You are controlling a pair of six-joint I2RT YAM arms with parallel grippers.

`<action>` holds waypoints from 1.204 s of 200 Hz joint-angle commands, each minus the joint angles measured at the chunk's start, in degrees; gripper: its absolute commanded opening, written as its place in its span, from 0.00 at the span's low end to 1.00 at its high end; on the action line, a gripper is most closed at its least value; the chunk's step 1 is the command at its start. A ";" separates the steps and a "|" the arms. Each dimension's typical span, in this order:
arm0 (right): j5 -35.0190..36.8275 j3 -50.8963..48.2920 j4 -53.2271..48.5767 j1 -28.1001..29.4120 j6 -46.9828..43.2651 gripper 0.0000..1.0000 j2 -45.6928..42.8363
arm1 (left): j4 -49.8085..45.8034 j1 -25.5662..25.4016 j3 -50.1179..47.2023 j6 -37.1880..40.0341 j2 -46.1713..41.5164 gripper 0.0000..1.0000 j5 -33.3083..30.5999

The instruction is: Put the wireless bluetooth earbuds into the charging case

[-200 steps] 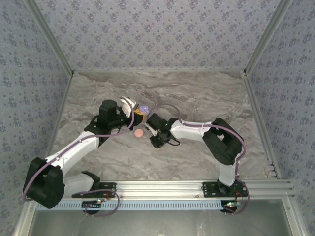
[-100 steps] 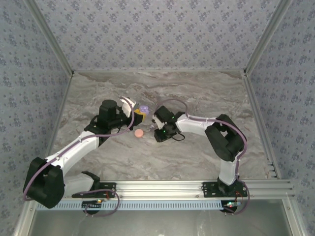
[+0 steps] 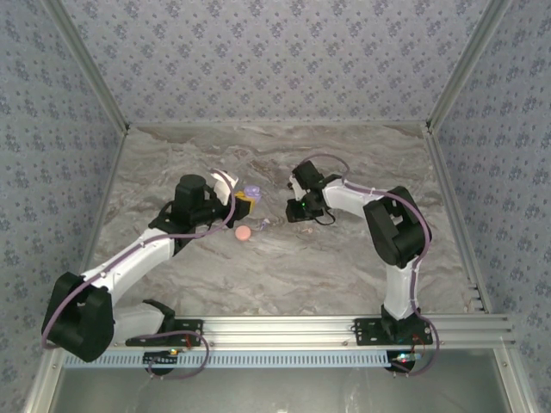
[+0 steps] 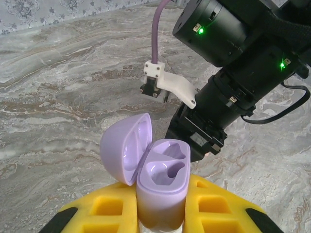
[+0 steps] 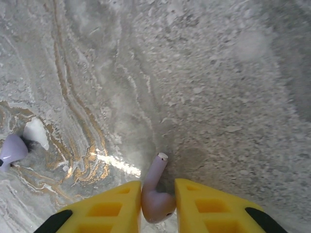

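Note:
My left gripper (image 4: 160, 213) is shut on a lilac charging case (image 4: 162, 182), held upright between the yellow pads (image 4: 218, 208). Its lid (image 4: 125, 145) is swung open to the left and both sockets are bare. From above, the case (image 3: 250, 190) sits left of the right wrist (image 3: 301, 196). My right gripper (image 5: 158, 201) is shut on a lilac earbud (image 5: 156, 191), whose stem points away toward the marble. Another lilac earbud (image 5: 11, 149) lies on the table at the left edge of the right wrist view.
A pink round case (image 3: 244, 233) lies on the marble table (image 3: 344, 258) just in front of the left gripper, with small specks (image 3: 261, 224) beside it. The right arm's black wrist (image 4: 233, 73) hangs close behind the open case.
The right arm has swung its gripper away from the pink case, to the right and toward the back. The left arm and the lilac case have stayed put.

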 commanded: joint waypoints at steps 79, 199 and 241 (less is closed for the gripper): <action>4.50 3.14 -5.06 -0.98 0.54 0.38 0.82 | 2.93 -0.59 0.73 -1.35 1.88 0.19 1.00; -0.60 4.67 -6.96 3.62 -6.17 0.27 -2.11 | 2.36 -0.64 0.73 -1.08 1.70 0.18 0.77; 0.73 6.10 -8.40 3.59 -5.16 0.15 1.38 | 2.12 -0.68 0.54 -1.04 1.39 0.18 0.56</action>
